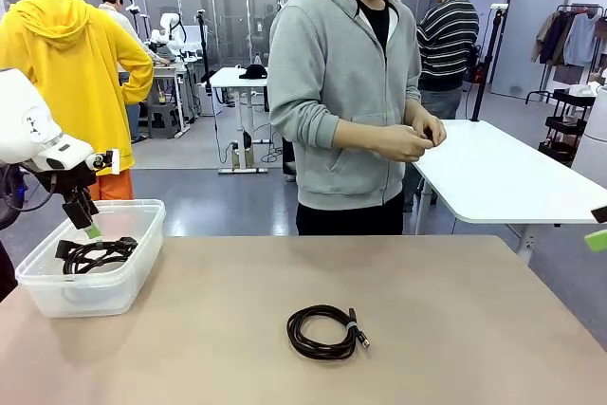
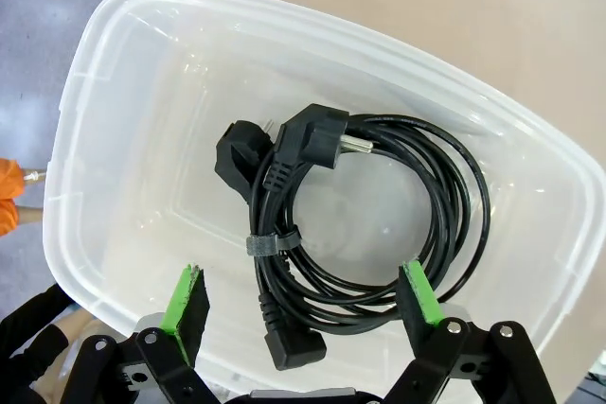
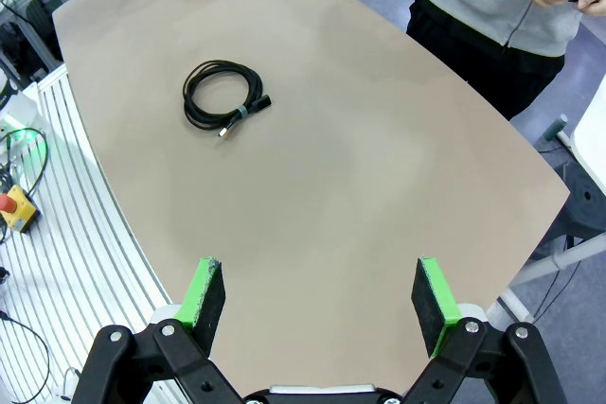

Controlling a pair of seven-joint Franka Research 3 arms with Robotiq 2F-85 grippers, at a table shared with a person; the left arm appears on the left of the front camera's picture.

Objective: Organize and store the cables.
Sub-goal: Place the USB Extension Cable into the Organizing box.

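One coiled black cable (image 1: pixel 322 332) lies on the tan table near the front middle, and in the right wrist view this cable (image 3: pixel 220 94) sits far ahead at upper left. A second coiled cable (image 2: pixel 350 215), with bulky plugs and a strap, rests inside the clear plastic bin (image 2: pixel 85 139). My left gripper (image 2: pixel 303 300) hangs open just above it, nothing between its green pads. From the front, the left gripper (image 1: pixel 87 225) hovers over the bin (image 1: pixel 142 263). My right gripper (image 3: pixel 320 298) is open and empty, high over the table's right end, and peeks in at the picture's right edge (image 1: pixel 597 227).
A person in a grey hoodie (image 1: pixel 346 92) stands at the far side, both hands (image 1: pixel 417 138) together at the waist around something small. A white table (image 1: pixel 512 173) stands behind on the right. A ribbed white surface (image 3: pixel 57 234) with loose wires runs along the table's robot side.
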